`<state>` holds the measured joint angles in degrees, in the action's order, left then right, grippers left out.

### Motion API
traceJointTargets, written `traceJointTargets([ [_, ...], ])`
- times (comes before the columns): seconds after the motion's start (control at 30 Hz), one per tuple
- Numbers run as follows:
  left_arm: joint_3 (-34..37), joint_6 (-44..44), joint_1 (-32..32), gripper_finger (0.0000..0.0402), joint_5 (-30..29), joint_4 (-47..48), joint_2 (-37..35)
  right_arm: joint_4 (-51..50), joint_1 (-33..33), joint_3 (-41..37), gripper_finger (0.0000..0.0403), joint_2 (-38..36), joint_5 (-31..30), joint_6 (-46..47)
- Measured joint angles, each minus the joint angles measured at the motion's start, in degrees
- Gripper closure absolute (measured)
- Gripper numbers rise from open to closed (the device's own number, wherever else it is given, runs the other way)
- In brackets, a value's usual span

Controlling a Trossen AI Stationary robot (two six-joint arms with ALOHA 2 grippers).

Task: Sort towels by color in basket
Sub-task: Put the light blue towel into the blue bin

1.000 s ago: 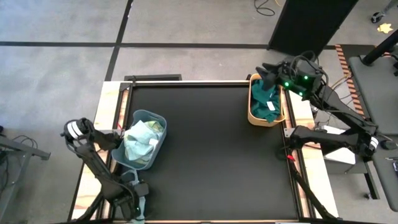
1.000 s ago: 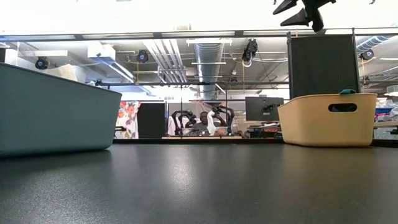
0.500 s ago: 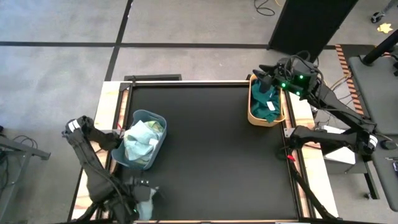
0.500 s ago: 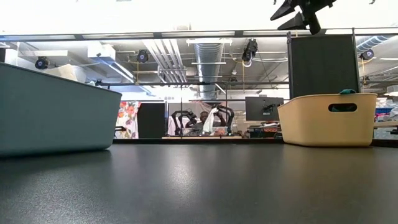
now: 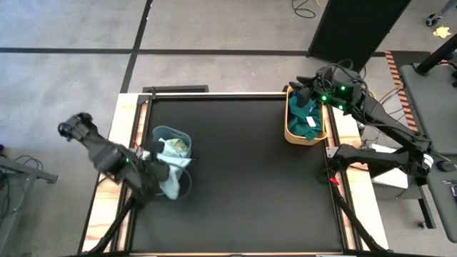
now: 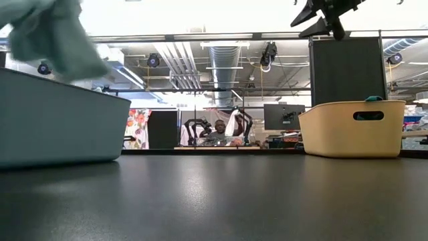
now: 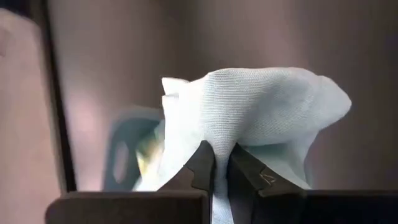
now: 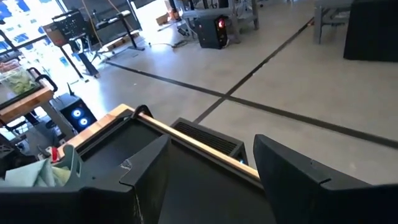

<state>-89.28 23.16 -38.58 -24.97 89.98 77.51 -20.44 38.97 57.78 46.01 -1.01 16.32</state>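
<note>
My left gripper (image 5: pixel 158 171) is shut on a light mint towel (image 5: pixel 173 183) over the near end of the blue-grey basket (image 5: pixel 170 133) at the table's left. The towel shows blurred above the basket's rim in the low view (image 6: pixel 53 33). A pale yellow-green towel (image 5: pixel 179 145) lies in that basket. My right gripper (image 5: pixel 303 91) is open and empty above the far end of the tan basket (image 5: pixel 288 127), which holds dark teal towels (image 5: pixel 308 123). My left gripper pinches a bunched fold of the mint towel (image 7: pixel 219 144) between its two fingers (image 7: pixel 202 163). The cloth bulges past the fingertips and drapes down on both sides. The towel is lifted above the blue-grey basket's rim, slack. The arm reaches in from the table's left side.
The black table top (image 5: pixel 243 178) lies open between the two baskets. Wooden edge strips (image 5: pixel 123 114) run along the table's left and right sides. Beyond the far edge stands a dark panel (image 6: pixel 344 67), and a person sits far off in the room (image 6: pixel 217 130).
My left gripper has swung from the table's near left up and over the blue-grey basket's near end, bringing the mint towel to the basket and lifting it above the rim. The yellow-green towel stays in the basket. My right gripper has shifted a little over the tan basket.
</note>
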Motion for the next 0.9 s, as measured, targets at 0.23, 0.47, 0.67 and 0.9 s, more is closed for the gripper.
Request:
traceJointTargets([
  [0.23,19.6,-4.1,4.7,0.0397,8.6,-1.0,-12.1,-1.1,0.0,0.0,0.0184,0.0,0.0,2.8],
  [0.47,35.6,-14.4,7.7,0.0396,9.3,-9.2,-16.7,-1.1,0.0,0.0,0.0184,1.2,-0.1,3.6],
  [0.67,42.8,-20.2,14.0,0.0393,14.1,-19.1,-19.8,-1.1,0.0,0.0,0.0184,2.8,-0.1,4.8],
  [0.9,44.4,-24.7,24.1,0.0392,21.8,-22.9,-18.8,-0.9,0.0,0.0,0.0184,5.1,-0.2,4.8],
])
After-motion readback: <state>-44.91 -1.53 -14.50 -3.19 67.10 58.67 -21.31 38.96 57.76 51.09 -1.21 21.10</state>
